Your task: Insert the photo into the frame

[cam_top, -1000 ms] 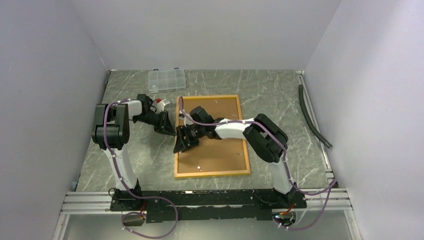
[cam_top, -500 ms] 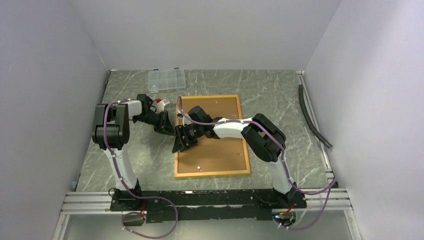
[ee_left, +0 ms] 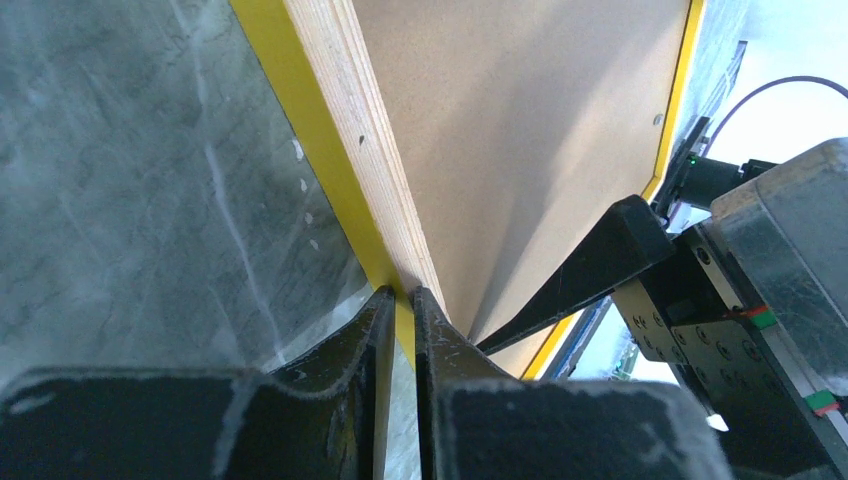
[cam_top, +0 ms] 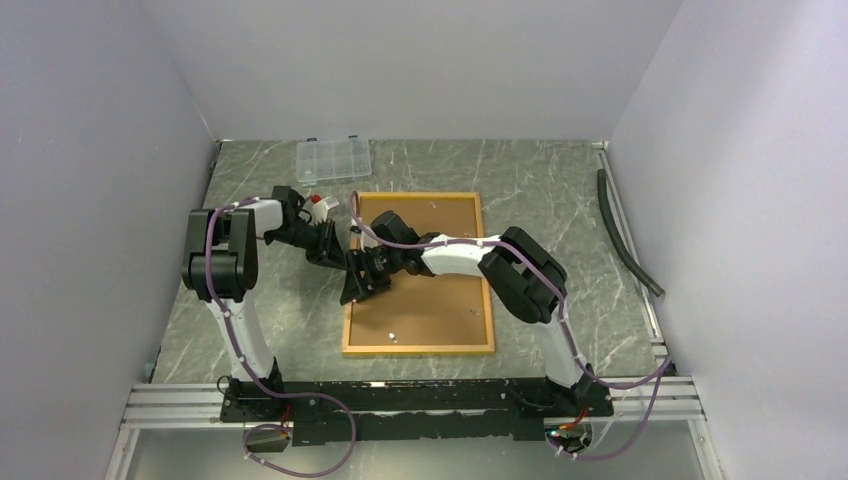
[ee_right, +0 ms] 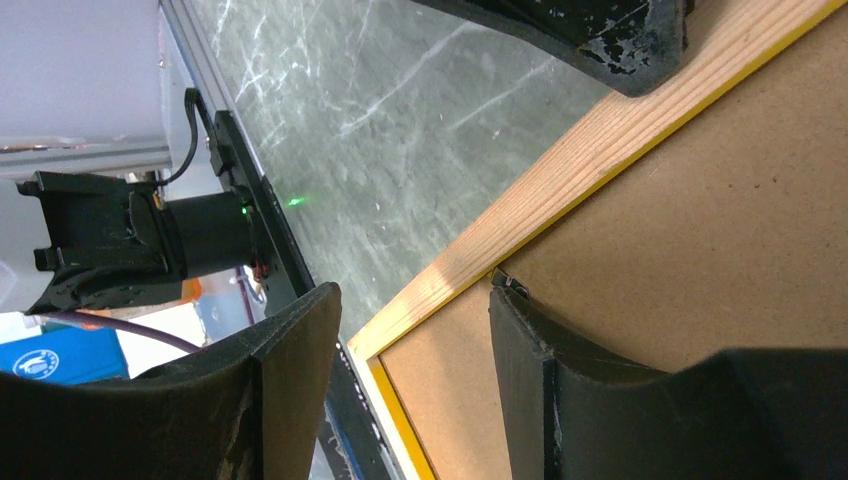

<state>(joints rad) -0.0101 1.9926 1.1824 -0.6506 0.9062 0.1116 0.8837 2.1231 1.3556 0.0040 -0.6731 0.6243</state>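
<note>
Jaws almost together, the left gripper (ee_left: 400, 296) pinches the thin yellow lip of the frame (ee_left: 335, 110). Just beside it the right gripper (ee_right: 412, 290) stands spread astride the same long rail, one finger on the backing board (ee_right: 700, 240). The frame lies back-up to their right; no photo shows.

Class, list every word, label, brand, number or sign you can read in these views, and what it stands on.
None can be read.
White mark on the blue object at the right wrist view's lower left: too blurred to read.
The yellow-edged wooden picture frame: no text.
</note>
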